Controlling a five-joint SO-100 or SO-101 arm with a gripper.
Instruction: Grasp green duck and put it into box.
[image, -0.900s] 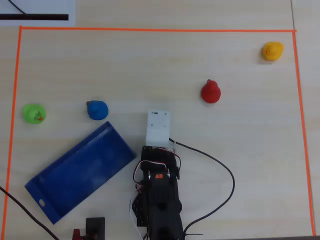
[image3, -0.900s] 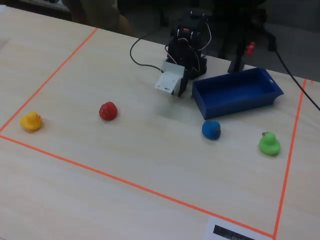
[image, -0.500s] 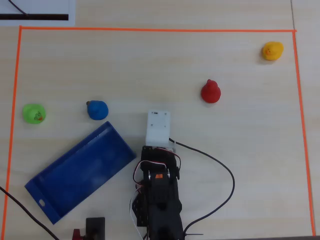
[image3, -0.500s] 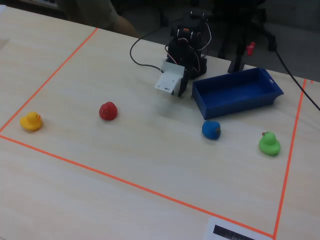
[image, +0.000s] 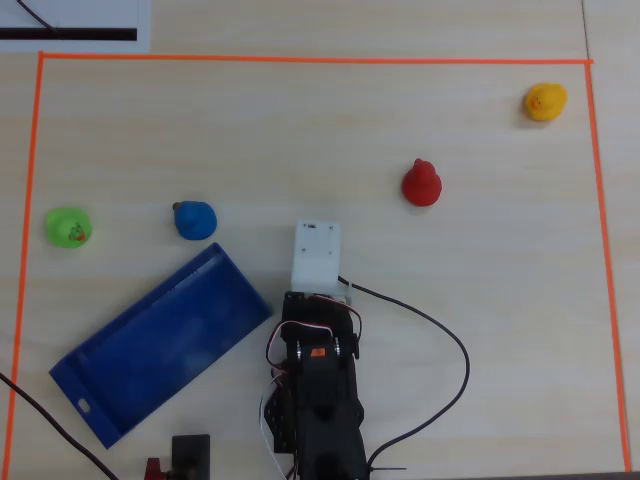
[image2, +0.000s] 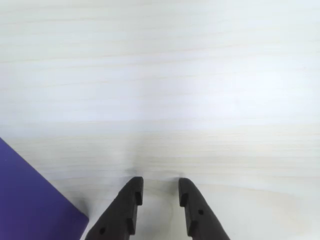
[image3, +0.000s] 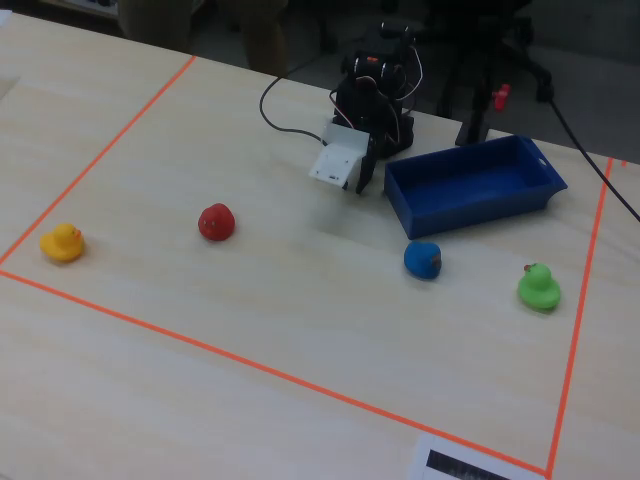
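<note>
So the claw (image2: 158, 186) is parked low over bare bench (image2: 160, 75), close to the arm's base, jaws only a narrow gap apart with nothing between them. In the overhead view the blue box (image: 160, 345) sits right beside it on the left, and the green duck (image: 68, 227) is way further left, past the blue duck (image: 195, 220), near the orange tape line (image: 22, 270). I reckon the arm needs a big swing left, steering clear of the blue one.
</note>
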